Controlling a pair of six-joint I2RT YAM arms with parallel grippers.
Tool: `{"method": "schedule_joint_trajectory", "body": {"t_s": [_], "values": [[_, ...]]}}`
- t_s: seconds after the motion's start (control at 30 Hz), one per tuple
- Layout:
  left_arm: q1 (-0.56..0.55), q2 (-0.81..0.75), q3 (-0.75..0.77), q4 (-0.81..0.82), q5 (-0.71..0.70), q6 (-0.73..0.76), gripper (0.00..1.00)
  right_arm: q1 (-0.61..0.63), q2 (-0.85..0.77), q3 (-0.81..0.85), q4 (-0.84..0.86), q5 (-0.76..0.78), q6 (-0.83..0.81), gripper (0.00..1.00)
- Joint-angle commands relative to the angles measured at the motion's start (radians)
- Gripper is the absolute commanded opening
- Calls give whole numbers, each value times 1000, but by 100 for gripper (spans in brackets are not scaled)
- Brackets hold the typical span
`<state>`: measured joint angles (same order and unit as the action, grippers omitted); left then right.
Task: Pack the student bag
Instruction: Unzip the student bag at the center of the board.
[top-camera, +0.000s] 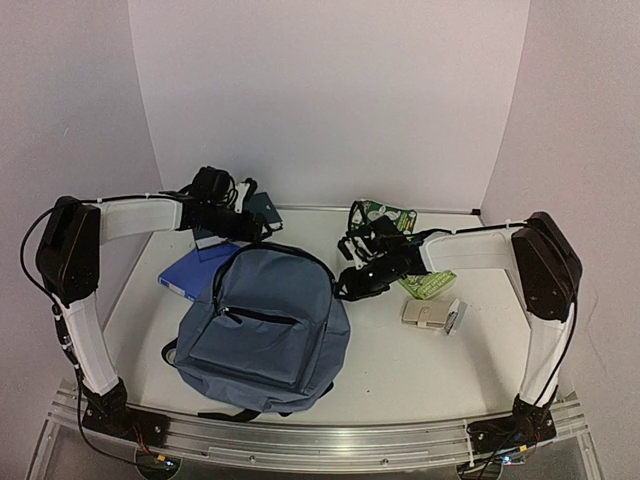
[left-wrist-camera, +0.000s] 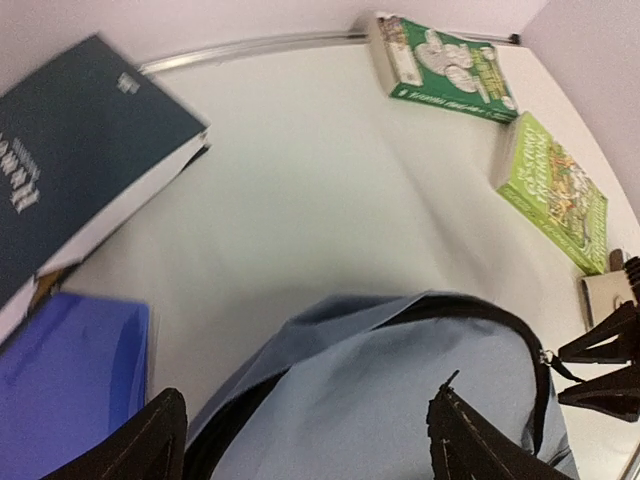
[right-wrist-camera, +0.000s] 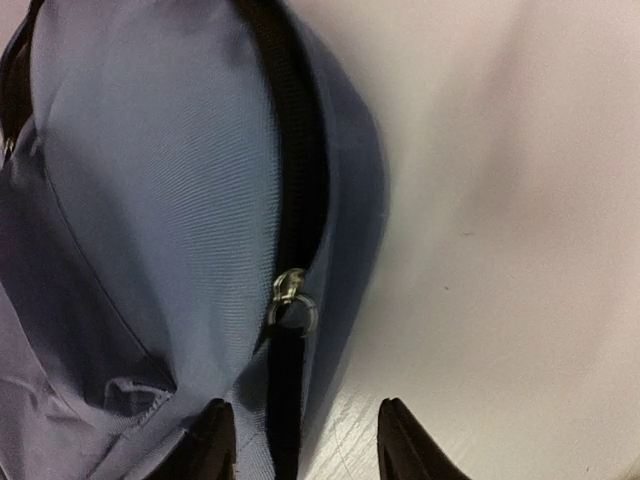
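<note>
The student bag (top-camera: 265, 325), a slate-blue backpack, lies flat in the middle of the table with its front pocket up. My left gripper (top-camera: 248, 232) hovers over the bag's top left edge. In the left wrist view it (left-wrist-camera: 310, 440) is open wide, with the bag's fabric (left-wrist-camera: 390, 390) below and nothing between the fingers. My right gripper (top-camera: 347, 278) is at the bag's upper right edge. It (right-wrist-camera: 305, 445) stands open, the black zipper pull strap (right-wrist-camera: 285, 400) lying between the fingers just below the metal slider (right-wrist-camera: 291, 293). The main zipper looks closed.
A bright-blue book (top-camera: 195, 270) lies left of the bag and a dark teal book (top-camera: 265, 208) behind it. Two green books (top-camera: 385, 215) (top-camera: 430, 285) lie at the right, with a small cream case (top-camera: 430, 315) near them. Walls enclose the table.
</note>
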<state>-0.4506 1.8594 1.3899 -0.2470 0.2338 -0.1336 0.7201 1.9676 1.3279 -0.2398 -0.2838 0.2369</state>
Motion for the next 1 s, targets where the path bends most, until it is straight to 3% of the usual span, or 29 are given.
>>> {"method": "schedule_joint_trajectory", "body": {"t_s": [0.0, 0.1, 0.33, 0.6, 0.67, 0.83, 0.97], "values": [[-8, 106, 138, -59, 185, 222, 82, 6, 33, 58, 5, -81, -28, 19], [-35, 169, 219, -88, 221, 303, 82, 6, 42, 58, 14, -107, -17, 0], [-120, 317, 345, -149, 167, 491, 80, 6, 33, 37, 28, -120, 1, 0], [-155, 405, 386, -152, 159, 543, 77, 6, 34, 43, 33, -112, 22, 0], [-162, 426, 401, -158, 127, 540, 68, 6, 36, 44, 33, -116, 27, 0], [-164, 459, 406, -153, 49, 510, 29, 9, 24, 30, 31, -126, 47, 0], [-163, 438, 350, -91, -4, 476, 4, 29, -1, -8, 28, -130, 74, 0]]}}
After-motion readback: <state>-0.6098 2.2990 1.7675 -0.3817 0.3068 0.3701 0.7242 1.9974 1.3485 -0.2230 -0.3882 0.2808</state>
